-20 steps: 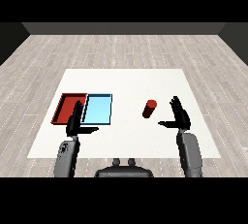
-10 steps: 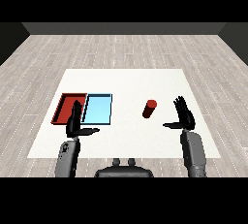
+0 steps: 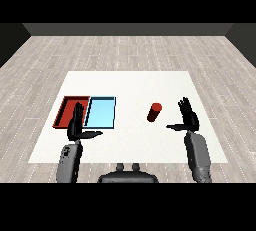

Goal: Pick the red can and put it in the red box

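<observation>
The red can [image 3: 154, 112] stands upright on the white table [image 3: 130, 85], right of centre. My right hand [image 3: 188, 118] is open with straight fingers and the thumb pointing left, a short way right of the can and not touching it. The red tray [image 3: 66, 110] lies at the left with the light blue tray [image 3: 101, 113] beside it on its right. My left hand [image 3: 77, 126] is open over the near edge of the red tray, fingers up and thumb out to the right, and covers part of that tray.
Grey wood flooring [image 3: 130, 55] surrounds the table on all sides. Both grey forearms [image 3: 198, 156] rise from the table's near edge.
My right hand has barely moved, staying open. The can, the trays and my left hand have not moved.
</observation>
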`<state>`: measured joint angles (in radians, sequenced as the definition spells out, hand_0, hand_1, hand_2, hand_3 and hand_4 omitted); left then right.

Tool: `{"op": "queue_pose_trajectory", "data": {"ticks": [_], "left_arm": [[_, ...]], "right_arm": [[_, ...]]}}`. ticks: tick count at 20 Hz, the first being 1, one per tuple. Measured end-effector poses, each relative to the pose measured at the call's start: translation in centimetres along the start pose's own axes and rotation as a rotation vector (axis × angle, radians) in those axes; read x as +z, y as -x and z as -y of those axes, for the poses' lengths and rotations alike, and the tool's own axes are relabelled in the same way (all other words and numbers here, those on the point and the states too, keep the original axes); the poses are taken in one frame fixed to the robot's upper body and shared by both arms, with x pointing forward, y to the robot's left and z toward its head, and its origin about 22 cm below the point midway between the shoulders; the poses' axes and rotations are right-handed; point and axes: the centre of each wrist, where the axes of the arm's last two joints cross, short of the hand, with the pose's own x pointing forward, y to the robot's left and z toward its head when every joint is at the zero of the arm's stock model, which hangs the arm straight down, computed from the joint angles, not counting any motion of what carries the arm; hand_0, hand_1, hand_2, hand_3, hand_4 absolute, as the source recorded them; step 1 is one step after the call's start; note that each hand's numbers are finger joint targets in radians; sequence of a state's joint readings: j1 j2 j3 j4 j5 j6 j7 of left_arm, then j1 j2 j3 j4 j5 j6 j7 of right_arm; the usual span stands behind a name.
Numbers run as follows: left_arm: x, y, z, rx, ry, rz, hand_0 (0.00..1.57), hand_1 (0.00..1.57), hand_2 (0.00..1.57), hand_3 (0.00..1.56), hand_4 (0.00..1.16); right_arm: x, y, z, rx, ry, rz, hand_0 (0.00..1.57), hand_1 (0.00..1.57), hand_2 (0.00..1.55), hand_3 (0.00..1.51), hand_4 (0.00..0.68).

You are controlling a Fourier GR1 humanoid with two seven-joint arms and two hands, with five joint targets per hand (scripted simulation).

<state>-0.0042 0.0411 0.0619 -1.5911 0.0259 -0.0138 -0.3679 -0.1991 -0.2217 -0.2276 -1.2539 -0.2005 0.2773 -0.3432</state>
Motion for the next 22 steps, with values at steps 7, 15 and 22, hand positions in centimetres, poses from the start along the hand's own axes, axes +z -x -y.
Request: {"op": "queue_pose_trajectory", "data": {"ticks": [7, 15, 22], "left_arm": [[0.0, -0.1, 0.5, 0.006, 0.005, 0.004, 0.00, 0.00, 0.00, 0.00, 0.00], [0.8, -0.3, -0.2, 0.019, 0.003, -0.002, 0.00, 0.00, 0.00, 0.00, 0.00], [0.6, -0.4, -0.4, 0.031, -0.001, 0.003, 0.00, 0.00, 0.00, 0.00, 0.00]], "right_arm": [[-1.0, 1.2, -0.4, -0.016, 0.002, -0.011, 0.00, 0.00, 0.00, 0.00, 0.000], [-2.7, 2.8, -1.6, -0.072, -0.004, -0.036, 0.00, 0.00, 0.00, 0.00, 0.000], [-4.0, 4.5, -3.0, -0.110, 0.003, -0.069, 0.00, 0.00, 0.00, 0.00, 0.000]]}}
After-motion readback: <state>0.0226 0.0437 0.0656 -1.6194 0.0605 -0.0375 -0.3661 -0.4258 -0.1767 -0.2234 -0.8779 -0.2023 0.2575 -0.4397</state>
